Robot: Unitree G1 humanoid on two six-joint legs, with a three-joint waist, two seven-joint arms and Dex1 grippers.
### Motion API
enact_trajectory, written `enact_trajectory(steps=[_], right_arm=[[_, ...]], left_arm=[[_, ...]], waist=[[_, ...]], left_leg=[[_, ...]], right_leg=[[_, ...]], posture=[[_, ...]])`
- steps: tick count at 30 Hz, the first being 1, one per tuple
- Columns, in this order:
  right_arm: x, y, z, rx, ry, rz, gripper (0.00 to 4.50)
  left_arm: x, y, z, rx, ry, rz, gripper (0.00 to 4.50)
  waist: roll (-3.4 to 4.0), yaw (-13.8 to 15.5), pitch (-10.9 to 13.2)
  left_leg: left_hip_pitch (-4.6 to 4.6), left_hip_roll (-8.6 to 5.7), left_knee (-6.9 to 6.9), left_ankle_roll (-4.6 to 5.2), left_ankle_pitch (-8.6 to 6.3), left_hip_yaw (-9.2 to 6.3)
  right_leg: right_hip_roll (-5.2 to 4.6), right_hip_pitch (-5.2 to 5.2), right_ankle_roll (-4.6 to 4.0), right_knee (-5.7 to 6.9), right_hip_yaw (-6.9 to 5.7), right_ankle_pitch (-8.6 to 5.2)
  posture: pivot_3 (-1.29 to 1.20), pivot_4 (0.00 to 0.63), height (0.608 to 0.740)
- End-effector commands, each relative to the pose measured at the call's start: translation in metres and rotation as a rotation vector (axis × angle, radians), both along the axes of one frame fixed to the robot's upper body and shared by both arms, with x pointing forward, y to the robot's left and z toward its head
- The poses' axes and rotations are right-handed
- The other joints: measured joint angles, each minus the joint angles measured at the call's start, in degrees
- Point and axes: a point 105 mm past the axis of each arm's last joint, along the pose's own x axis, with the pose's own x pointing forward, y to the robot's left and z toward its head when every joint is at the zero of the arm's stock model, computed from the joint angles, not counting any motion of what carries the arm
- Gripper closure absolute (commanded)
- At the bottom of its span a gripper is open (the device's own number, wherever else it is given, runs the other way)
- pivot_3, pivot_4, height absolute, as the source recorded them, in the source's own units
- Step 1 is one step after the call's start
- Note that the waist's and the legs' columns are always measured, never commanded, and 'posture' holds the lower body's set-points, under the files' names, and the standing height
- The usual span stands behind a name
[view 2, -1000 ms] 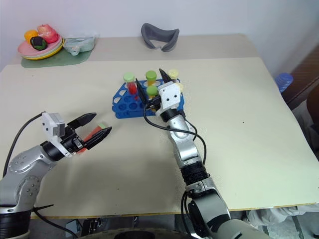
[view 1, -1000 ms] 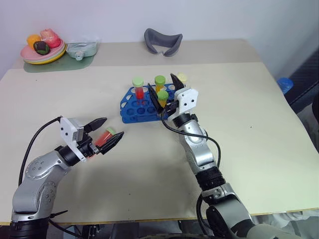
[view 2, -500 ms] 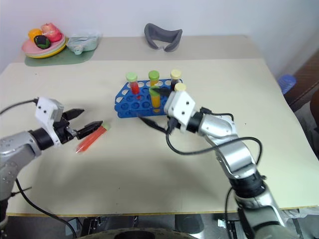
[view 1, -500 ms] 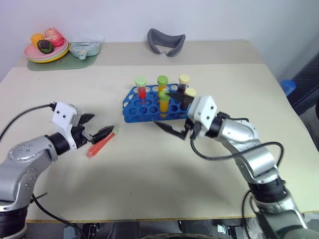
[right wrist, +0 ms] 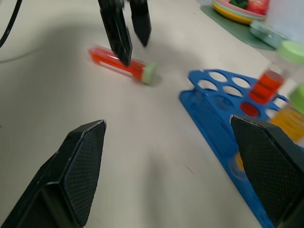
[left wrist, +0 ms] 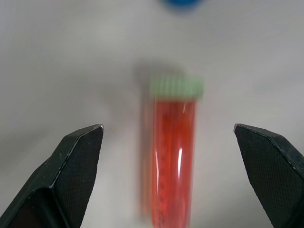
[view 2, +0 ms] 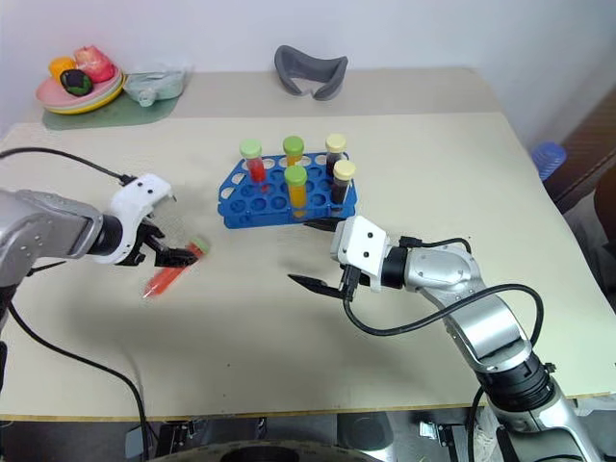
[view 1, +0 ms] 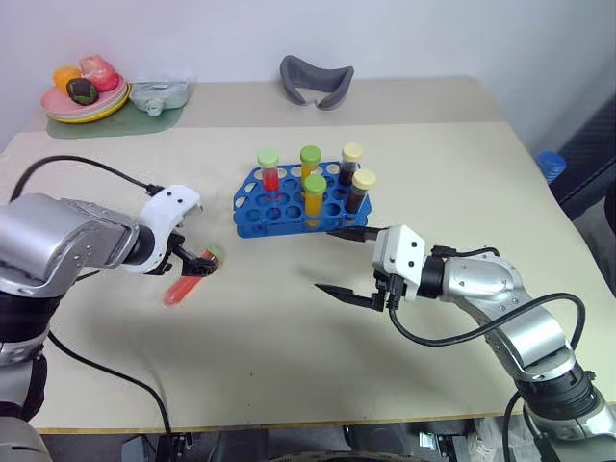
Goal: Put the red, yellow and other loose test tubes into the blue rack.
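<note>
Right gripper (view 1: pixel 345 262) hangs near bench's (view 1: pixel 481 192) front half, jaws wide, empty, pointing across toward left side. Left gripper (view 1: pixel 195 267) tips down over loose red tube (view 1: pixel 189 278), green cap, lying flat toward left edge; jaws spread wide either side, no grip. Blue rack (view 1: pixel 279 204) mid-bench, five capped tubes upright in it. Far edge: grey curved piece (view 1: pixel 316 80). Far left corner: fruit plate (view 1: pixel 83 99) on green mat (view 1: pixel 115 120).
</note>
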Motion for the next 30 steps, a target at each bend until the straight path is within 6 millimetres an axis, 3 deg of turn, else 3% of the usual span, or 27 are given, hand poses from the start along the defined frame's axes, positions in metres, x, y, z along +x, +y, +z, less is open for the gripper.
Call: enact_trajectory(steps=[1, 19, 22, 27, 28, 30], right_arm=[[-0.008, 0.007, 0.011, 0.021, -0.047, 0.032, 0.23], [-0.01, 0.015, 0.006, 0.032, -0.069, 0.022, 0.23], [-0.01, 0.016, 0.005, 0.032, -0.071, 0.027, 0.19], [-0.011, 0.016, 0.003, 0.029, -0.062, 0.035, 0.19], [-0.012, 0.016, 0.002, 0.026, -0.059, 0.037, 0.19], [-0.012, 0.016, 0.001, 0.024, -0.055, 0.04, 0.19]], left_arm=[[0.002, 0.006, 0.004, 0.043, 0.006, 0.012, 0.0], [0.009, 0.012, -0.017, 0.119, 0.081, 0.027, 0.0], [0.008, 0.012, -0.021, 0.104, 0.094, 0.035, 0.79], [0.008, 0.016, -0.024, 0.105, 0.091, 0.061, 3.21], [0.008, 0.016, -0.022, 0.099, 0.086, 0.067, 3.52], [0.011, 0.017, -0.019, 0.089, 0.066, 0.076, 3.52]], waist=[[-0.02, 0.1, 0.0], [-0.02, 0.0, 0.0], [-0.02, 0.0, 0.0], [0.0, -0.1, 0.0], [0.0, 0.0, 0.0], [0.0, 0.0, 0.0]], left_leg=[[-0.01, 0.0, 0.01, 0.0, 0.0, 0.0], [-0.02, 0.0, 0.03, 0.0, 0.0, -0.01], [-0.01, 0.0, 0.03, 0.0, 0.0, -0.01], [0.01, 0.0, 0.04, 0.0, 0.0, -0.01], [0.01, 0.0, 0.04, 0.0, 0.0, -0.01], [0.01, 0.0, 0.05, 0.0, 0.0, -0.01]], right_leg=[[0.0, 0.0, 0.0, -0.01, 0.0, 0.0], [0.0, 0.0, 0.0, 0.01, -0.02, 0.0], [0.0, 0.0, 0.0, 0.02, -0.02, 0.0], [0.0, 0.02, 0.0, 0.04, -0.02, 0.0], [0.0, 0.02, 0.0, 0.05, -0.02, 0.0], [0.0, 0.03, 0.0, 0.05, -0.02, 0.0]], posture=[[0.0, 0.15, 0.74], [0.0, 0.15, 0.74], [0.0, 0.15, 0.74], [0.0, 0.15, 0.74], [0.0, 0.15, 0.74], [0.0, 0.15, 0.74]])
